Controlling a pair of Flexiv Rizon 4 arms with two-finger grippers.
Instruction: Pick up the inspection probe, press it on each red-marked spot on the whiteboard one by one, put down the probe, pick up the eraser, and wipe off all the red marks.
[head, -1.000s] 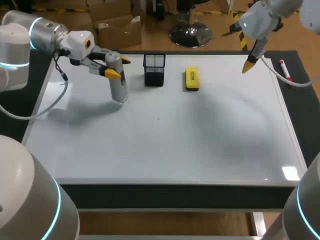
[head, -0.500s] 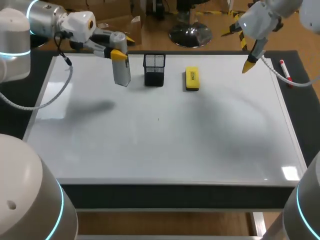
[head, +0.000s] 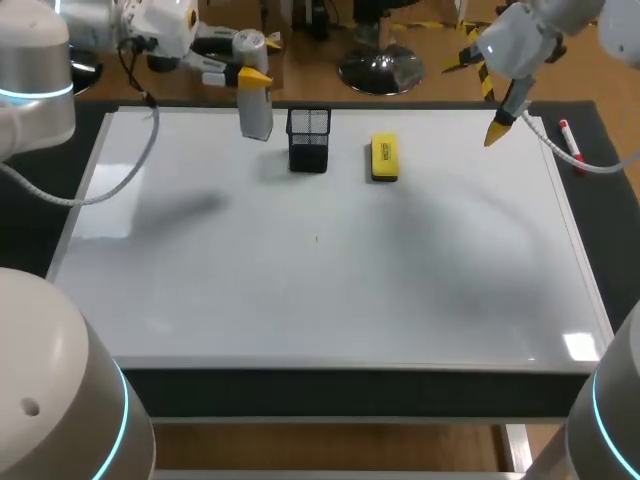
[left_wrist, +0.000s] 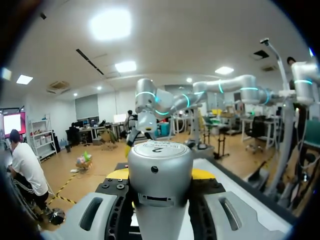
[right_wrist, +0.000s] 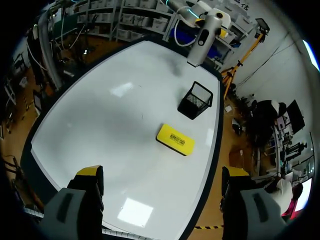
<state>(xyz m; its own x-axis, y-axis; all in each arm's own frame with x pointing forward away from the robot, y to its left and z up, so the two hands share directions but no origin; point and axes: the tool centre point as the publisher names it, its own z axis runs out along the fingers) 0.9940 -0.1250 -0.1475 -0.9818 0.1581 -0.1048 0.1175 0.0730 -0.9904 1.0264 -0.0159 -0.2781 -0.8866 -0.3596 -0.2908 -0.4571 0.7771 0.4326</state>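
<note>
The grey cylindrical inspection probe (head: 257, 112) hangs upright in the air above the whiteboard's (head: 330, 290) far left part, just left of the black mesh holder (head: 308, 140). My left gripper (head: 256, 62) is shut on the probe's upper end. In the left wrist view the probe (left_wrist: 160, 172) fills the gap between the fingers (left_wrist: 202, 174). The yellow eraser (head: 383, 158) lies flat right of the holder. My right gripper (head: 495, 118) hangs open above the far right corner, holding nothing. The right wrist view shows the eraser (right_wrist: 175, 140), the holder (right_wrist: 195, 100) and the probe (right_wrist: 202, 37). No red marks show on the board.
A red marker (head: 570, 140) lies on the dark mat right of the whiteboard. A tiny dark speck (head: 317, 238) sits near the board's middle. The board's raised frame (head: 590, 280) runs along its edges.
My left arm has lifted the probe off the board and carried it toward the far edge, closer to the mesh holder. The right arm has stayed still.
</note>
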